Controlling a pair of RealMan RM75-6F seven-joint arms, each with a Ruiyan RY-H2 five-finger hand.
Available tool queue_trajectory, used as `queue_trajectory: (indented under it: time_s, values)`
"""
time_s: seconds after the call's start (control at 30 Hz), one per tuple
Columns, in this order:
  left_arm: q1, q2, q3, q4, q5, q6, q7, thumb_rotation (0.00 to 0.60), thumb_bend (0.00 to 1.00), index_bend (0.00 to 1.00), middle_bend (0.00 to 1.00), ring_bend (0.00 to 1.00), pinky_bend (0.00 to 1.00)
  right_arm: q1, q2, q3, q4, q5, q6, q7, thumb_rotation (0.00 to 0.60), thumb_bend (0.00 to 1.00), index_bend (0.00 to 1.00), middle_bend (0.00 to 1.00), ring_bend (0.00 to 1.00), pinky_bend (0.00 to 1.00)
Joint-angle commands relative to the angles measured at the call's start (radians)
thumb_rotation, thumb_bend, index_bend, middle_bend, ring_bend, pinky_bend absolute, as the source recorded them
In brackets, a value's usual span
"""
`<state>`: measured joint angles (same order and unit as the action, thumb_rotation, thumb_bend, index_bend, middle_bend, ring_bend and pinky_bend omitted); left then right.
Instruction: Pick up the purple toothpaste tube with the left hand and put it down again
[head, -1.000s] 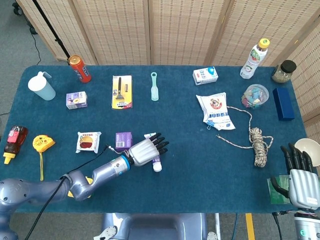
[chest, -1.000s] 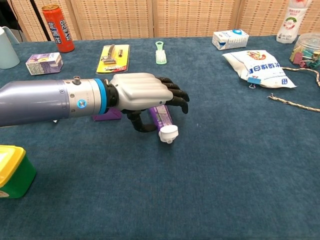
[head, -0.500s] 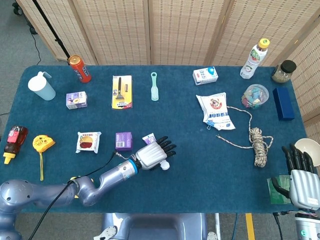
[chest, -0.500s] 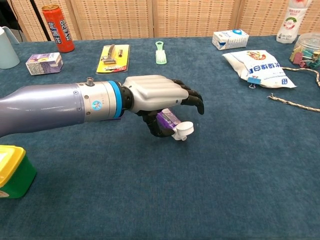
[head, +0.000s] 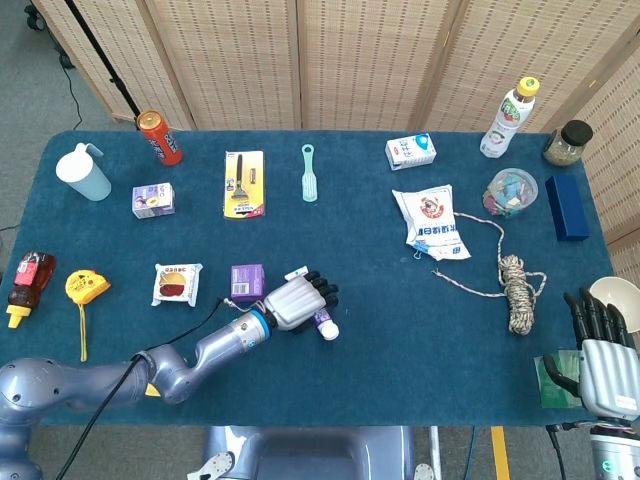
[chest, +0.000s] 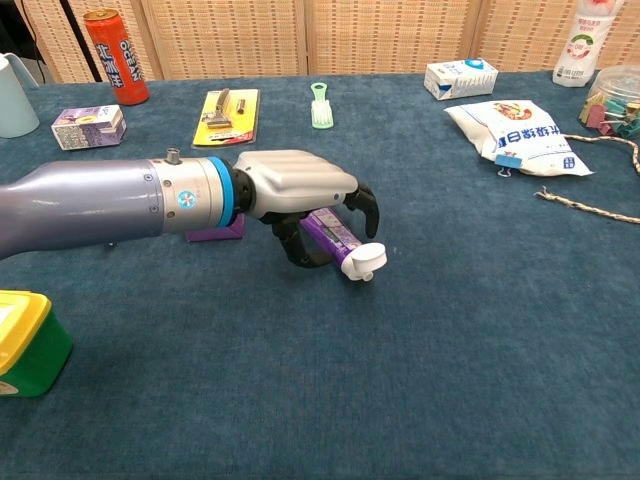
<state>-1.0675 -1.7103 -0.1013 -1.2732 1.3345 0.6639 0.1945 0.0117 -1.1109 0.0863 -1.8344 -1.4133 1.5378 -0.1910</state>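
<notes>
The purple toothpaste tube (head: 322, 320) with a white cap lies under my left hand (head: 295, 303) near the table's front middle. In the chest view my left hand (chest: 295, 190) is over the tube (chest: 335, 235), fingers partly curled but not yet closed on its body. The capped end sticks out to the right, low over the blue cloth; I cannot tell whether it touches. The tube's flat tail is mostly hidden by the hand. My right hand (head: 600, 350) rests at the front right corner with its fingers straight and apart, holding nothing.
A small purple box (head: 247, 281) sits just left of the left hand, beside a snack packet (head: 177, 283). A yellow-green tub (chest: 25, 340) stands near the left forearm. A white bag (head: 432, 222) and coiled rope (head: 518, 290) lie to the right.
My left hand's fingers have curled partly round the tube but not yet taken hold of it. The capped end has swung out to the right, and the hand shifted a little right, then back.
</notes>
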Motion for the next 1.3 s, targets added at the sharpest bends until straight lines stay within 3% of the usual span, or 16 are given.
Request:
queue_trajectory:
  time_s: [0.03, 0.5, 1.3]
  values:
    - [-0.002, -0.017, 0.006, 0.033, 0.034, 0.004, -0.05, 0.579, 0.39, 0.31, 0.22, 0.22, 0.19, -0.001, 0.002, 0.0, -0.003, 0.001, 0.002, -0.003, 0.6, 0.33, 0.0, 0.0, 0.0, 0.0]
    - [0.007, -0.026, 0.042, 0.082, 0.131, 0.048, -0.163, 0.58, 0.39, 0.36, 0.28, 0.26, 0.23, -0.002, 0.003, -0.001, -0.01, 0.0, 0.001, -0.01, 0.6, 0.33, 0.0, 0.0, 0.0, 0.0]
    - [0.018, -0.024, 0.048, 0.106, 0.146, 0.06, -0.192, 0.588, 0.39, 0.39, 0.32, 0.3, 0.27, -0.003, 0.002, 0.003, -0.014, 0.0, 0.004, -0.014, 0.6, 0.33, 0.0, 0.0, 0.0, 0.0]
